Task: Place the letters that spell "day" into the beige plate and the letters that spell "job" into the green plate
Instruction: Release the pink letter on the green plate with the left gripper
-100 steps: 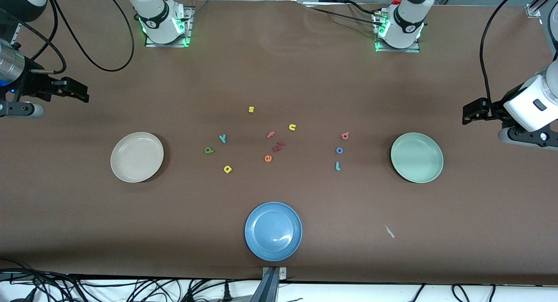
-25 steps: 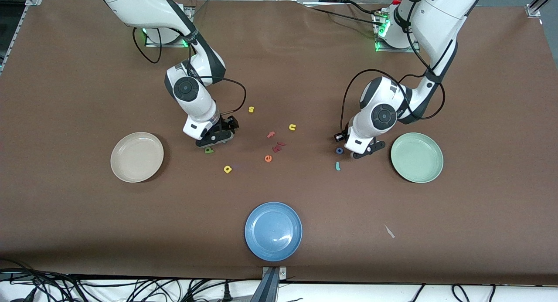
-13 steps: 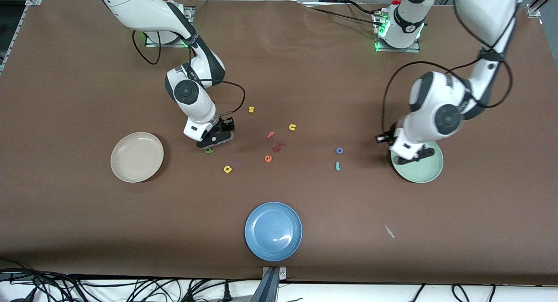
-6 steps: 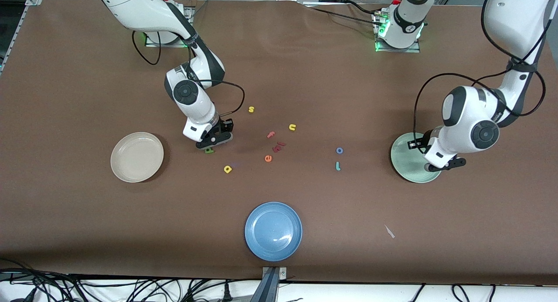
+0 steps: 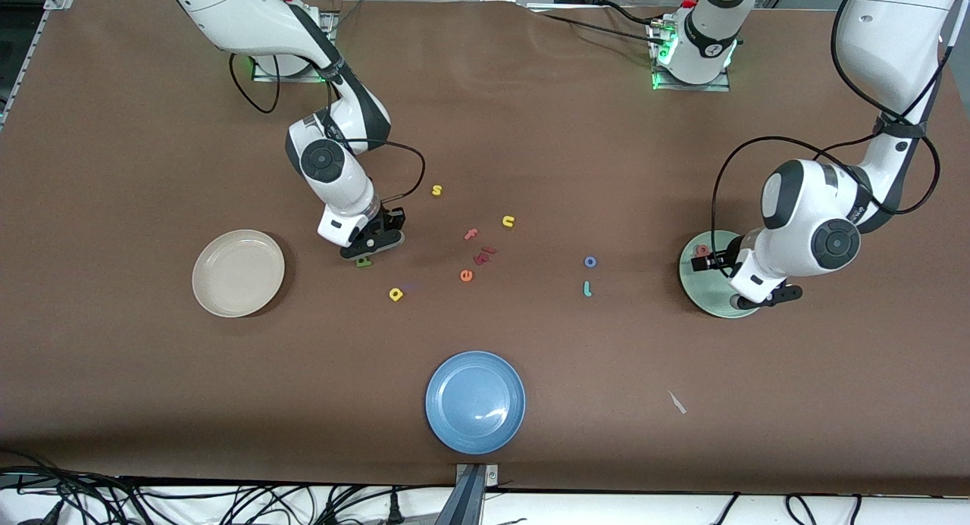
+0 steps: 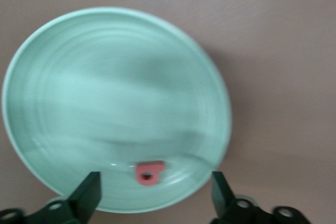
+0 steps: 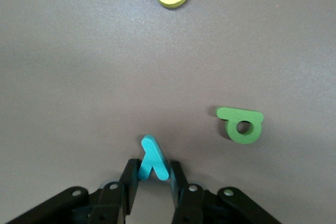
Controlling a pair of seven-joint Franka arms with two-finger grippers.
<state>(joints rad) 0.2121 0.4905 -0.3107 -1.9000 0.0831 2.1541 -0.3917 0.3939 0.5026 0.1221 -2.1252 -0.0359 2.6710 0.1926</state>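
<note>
Teal foam "y" [image 7: 154, 165] inside closing right gripper [image 7: 152, 184] beside green "d" [image 7: 240, 124]; we fear slipping. Left gripper [image 6: 152, 200] open over mint-green plate [image 6: 63, 77].

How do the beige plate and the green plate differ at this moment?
The green plate already holds one letter, the salmon-red "b"; the beige plate holds nothing. The left claw, fingers spread, hangs over the green plate; no claw is over the beige plate. The green plate lies toward the left arm's end of the table, the beige plate toward the right arm's end. Both are round, plain and the same size.
</note>
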